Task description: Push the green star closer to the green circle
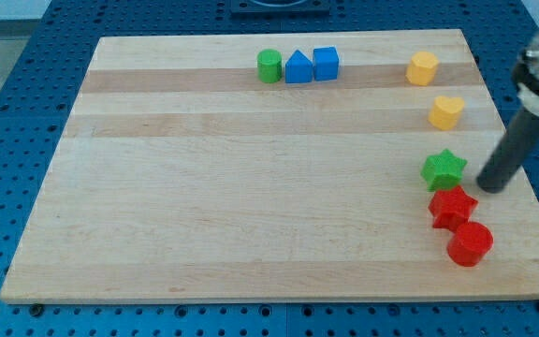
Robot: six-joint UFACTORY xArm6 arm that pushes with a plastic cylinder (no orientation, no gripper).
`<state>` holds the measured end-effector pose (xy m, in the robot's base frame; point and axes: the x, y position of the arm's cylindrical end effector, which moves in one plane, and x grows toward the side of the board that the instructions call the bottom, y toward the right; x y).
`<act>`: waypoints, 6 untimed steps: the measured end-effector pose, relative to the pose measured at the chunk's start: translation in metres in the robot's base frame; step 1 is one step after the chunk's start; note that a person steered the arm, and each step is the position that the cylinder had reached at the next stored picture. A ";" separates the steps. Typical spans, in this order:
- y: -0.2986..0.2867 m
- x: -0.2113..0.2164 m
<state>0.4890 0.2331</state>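
The green star (pixel 443 169) lies near the board's right edge, just above a red star (pixel 452 206). The green circle (pixel 269 65) stands at the view's top, a little left of centre, at the left end of a row with two blue blocks. My tip (pixel 490 184) is on the board just to the right of the green star, a short gap away from it and slightly lower. The dark rod slants up to the right edge of the view.
A blue triangular block (pixel 298 67) and a blue cube (pixel 326 63) sit to the green circle's right. Two yellow blocks (pixel 422 68) (pixel 446 112) sit at the top right. A red cylinder (pixel 470 243) lies below the red star. The wooden board (pixel 204 187) ends close to my tip on the right.
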 end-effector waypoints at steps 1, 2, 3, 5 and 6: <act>-0.051 -0.012; -0.095 -0.018; -0.119 -0.038; -0.198 -0.059; -0.234 -0.078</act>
<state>0.4112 -0.0010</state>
